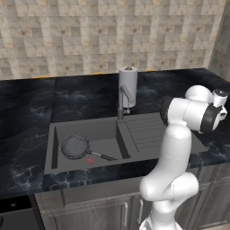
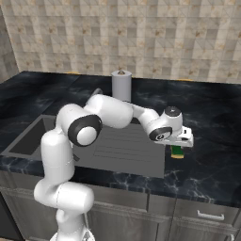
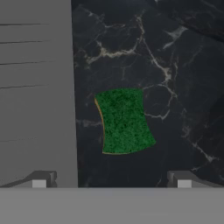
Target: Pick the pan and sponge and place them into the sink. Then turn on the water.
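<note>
Sponge pickup stage; pan lies in sink. Gripper: wide open, empty, sponge directly beneath. Next: descend, close.

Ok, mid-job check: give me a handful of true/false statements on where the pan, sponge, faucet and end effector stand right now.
1. The pan lies inside the sink basin. True.
2. The sponge is already in the basin with the pan. False: it lies green face up on the dark counter, beside the ribbed drainboard.
3. The end effector is shut on the sponge. False: its fingers stand open, apart from the sponge, holding nothing.
4. The end effector hangs over the sponge. True.
5. Water runs from the faucet. False: no stream shows at the spout.
</note>
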Controlling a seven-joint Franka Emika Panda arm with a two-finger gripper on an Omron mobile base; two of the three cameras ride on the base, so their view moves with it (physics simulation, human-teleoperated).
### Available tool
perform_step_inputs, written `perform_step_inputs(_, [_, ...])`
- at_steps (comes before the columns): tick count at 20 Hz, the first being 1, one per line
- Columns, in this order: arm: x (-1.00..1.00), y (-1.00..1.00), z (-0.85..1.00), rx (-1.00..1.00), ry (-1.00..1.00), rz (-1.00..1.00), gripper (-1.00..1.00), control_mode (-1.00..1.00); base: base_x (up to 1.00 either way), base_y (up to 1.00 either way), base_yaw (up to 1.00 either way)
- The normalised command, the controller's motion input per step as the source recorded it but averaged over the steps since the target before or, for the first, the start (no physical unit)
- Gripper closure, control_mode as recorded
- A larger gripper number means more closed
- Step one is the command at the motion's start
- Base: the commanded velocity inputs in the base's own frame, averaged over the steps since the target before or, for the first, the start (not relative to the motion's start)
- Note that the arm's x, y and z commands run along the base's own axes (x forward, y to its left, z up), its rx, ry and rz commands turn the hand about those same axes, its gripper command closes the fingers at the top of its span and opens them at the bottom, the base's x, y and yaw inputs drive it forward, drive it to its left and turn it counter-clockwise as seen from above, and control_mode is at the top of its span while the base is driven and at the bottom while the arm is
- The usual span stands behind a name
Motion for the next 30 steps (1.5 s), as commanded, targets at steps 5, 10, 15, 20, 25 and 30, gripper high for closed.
perform_step_inputs(5, [0.2, -0.26, -0.15, 0.0, 0.02, 0.05, -1.0, -1.0, 0.0, 0.0, 0.0])
perform_step_inputs(10, [0.24, -0.08, -0.22, 0.01, 0.06, 0.04, -1.0, -1.0, 0.0, 0.0, 0.0])
perform_step_inputs(15, [0.25, 0.0, -0.23, 0.0, 0.08, 0.02, -1.0, -1.0, 0.0, 0.0, 0.0])
perform_step_inputs(20, [0.23, 0.0, -0.17, 0.0, 0.07, 0.01, -1.0, -1.0, 0.0, 0.0, 0.0])
perform_step_inputs(25, [0.24, 0.0, -0.21, 0.0, 0.07, 0.0, -1.0, -1.0, 0.0, 0.0, 0.0])
perform_step_inputs(30, [0.14, 0.0, -0.26, 0.0, 0.05, 0.0, -1.0, -1.0, 0.0, 0.0, 0.0])
